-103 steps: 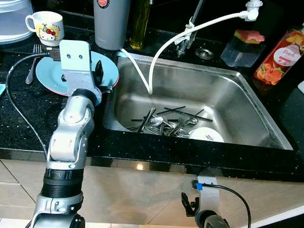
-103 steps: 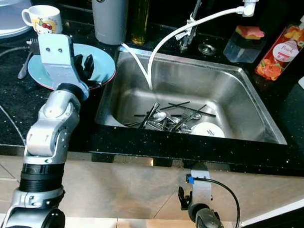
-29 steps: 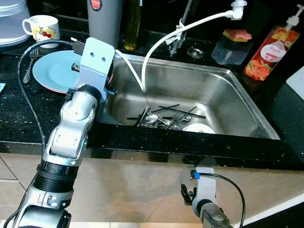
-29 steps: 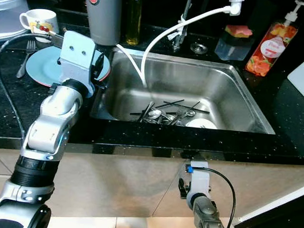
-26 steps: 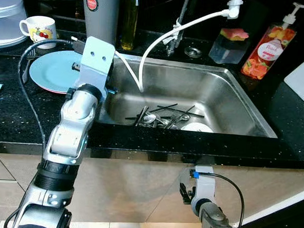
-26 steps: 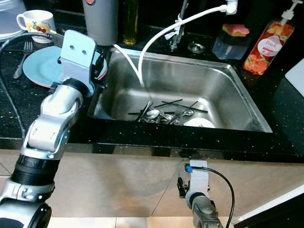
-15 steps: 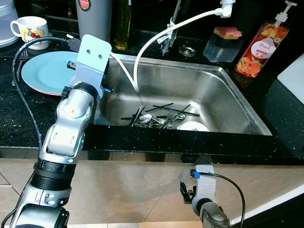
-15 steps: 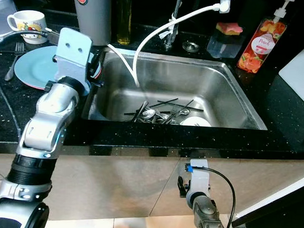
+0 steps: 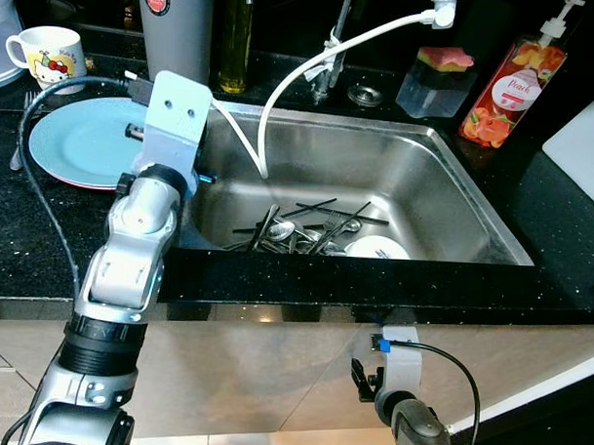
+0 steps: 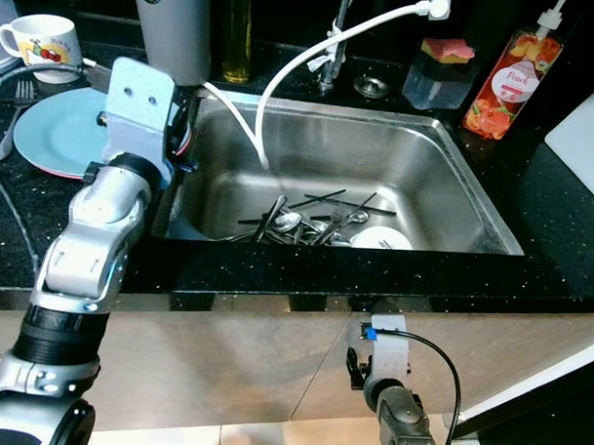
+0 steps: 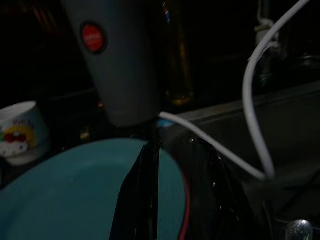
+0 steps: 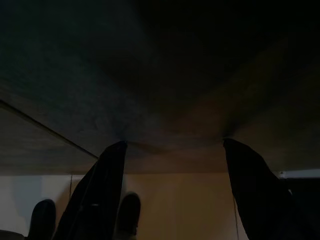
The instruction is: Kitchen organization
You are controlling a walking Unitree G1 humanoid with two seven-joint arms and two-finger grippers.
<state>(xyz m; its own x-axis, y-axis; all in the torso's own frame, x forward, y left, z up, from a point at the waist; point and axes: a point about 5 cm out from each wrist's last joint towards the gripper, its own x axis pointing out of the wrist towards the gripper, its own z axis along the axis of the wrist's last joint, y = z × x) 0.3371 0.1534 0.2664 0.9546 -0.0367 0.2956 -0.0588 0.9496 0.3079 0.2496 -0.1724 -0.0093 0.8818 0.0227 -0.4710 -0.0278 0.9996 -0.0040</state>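
Left wrist view: left gripper (image 11: 182, 200) fingers spread, one finger (image 11: 142, 195) lying over the right-hand edge of the blue plate (image 11: 75, 190), the other finger toward the sink; plate rim seemingly between them, not yet pinched.
Plate position: flat on the black table (image 9: 43, 233), just left of the sink (image 9: 455, 179), touching nothing but the fork (image 9: 17, 144) at its far side.
Landmark sink: chopsticks, spoons (image 9: 297, 232) and a white dish (image 9: 379, 248) piled at the bottom; white hose (image 9: 282, 95) dangling in from above.
Behind the plate: grey flask (image 9: 172, 28), oil bottle (image 9: 235, 35), cartoon mug (image 9: 39, 52), all near the rim.
Right of the sink: sponge holder (image 9: 434, 76), peach soap bottle (image 9: 502, 88).
Right gripper (image 12: 172, 200): hanging idle below the table edge, fingers apart.
Step in hand, as judged: taking the plate by the rim nearest the sink.
Doing it well: lower finger slid fully under the rim before closing; lift kept low and level; swing kept clear of hose and flask.
Risk: slick glaze, shallow bite, plate tipping into the sink.
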